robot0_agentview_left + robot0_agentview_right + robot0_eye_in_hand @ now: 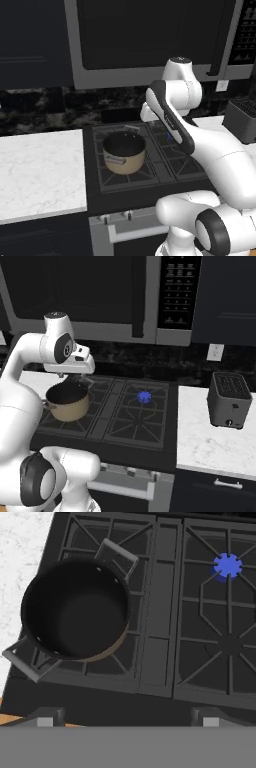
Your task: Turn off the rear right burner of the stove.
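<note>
Flame on rear right burner (227, 565) at 1 o'clock, lit; knob untouched. Pincer (127, 721) wide, empty, above stove (165, 632).

Kitchen, stove (125, 411), microwave (100, 296), toaster (229, 400)

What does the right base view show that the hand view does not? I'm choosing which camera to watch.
Right base view alone: the dark boxy toaster on the white counter, the grey-framed microwave and the white wall outlet. Hand view alone: the open gripper tips. Both: the tan pot with black interior, the black gas stove and the blue flame at the rear right burner.
</note>
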